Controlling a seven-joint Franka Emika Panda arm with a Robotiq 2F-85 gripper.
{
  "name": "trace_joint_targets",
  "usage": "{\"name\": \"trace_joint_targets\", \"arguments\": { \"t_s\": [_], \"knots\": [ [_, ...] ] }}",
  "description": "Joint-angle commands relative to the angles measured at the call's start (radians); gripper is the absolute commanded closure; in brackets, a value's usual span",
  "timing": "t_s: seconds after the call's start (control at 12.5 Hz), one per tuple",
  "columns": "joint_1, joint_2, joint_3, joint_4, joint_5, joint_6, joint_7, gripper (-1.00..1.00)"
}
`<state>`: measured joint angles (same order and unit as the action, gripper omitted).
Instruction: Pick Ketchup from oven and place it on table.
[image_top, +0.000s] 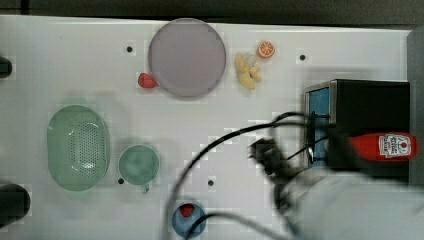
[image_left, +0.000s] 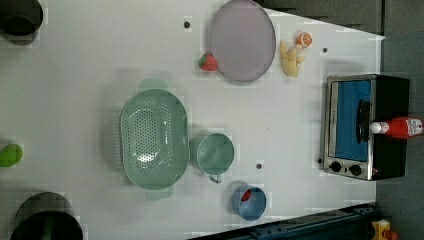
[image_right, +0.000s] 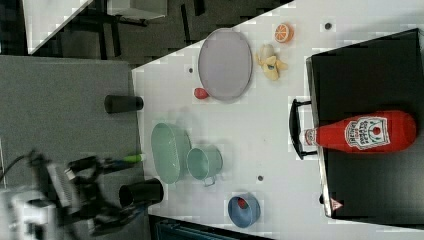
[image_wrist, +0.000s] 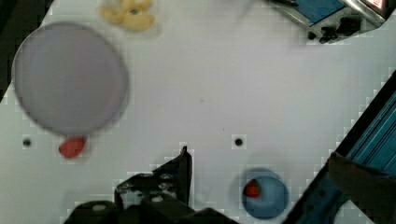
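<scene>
While ketchup lies atop closed oven, untouched: gripper noted fully spread, holding nothing, above white table.

Bare table lies between the oven and the cup; plate at 11 o'clock, blue bowl at 7.

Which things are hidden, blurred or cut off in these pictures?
- Gripper: motion-blurred in the top view; the fingertips cannot be made out there.
- Ketchup: in the top view the blurred arm covers its cap end.
- Oven: the closed blue door hides the inside in the left view.
- Ketchup label: text too small to read in the left view.
</scene>
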<state>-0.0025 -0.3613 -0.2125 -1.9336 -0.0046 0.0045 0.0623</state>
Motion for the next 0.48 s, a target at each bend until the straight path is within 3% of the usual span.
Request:
{"name": "trace_joint_targets", "arguments": {
  "t_s": [0.08, 0.48],
  "knots": [
    [-0.054, 0.070, -0.120, -0.025, -0.004, 0.083, -0.020, -1.00],
    [-0.060, 0.225, -0.268, -0.024, -0.004, 0.283, -0.020, -1.00]
  ]
}}
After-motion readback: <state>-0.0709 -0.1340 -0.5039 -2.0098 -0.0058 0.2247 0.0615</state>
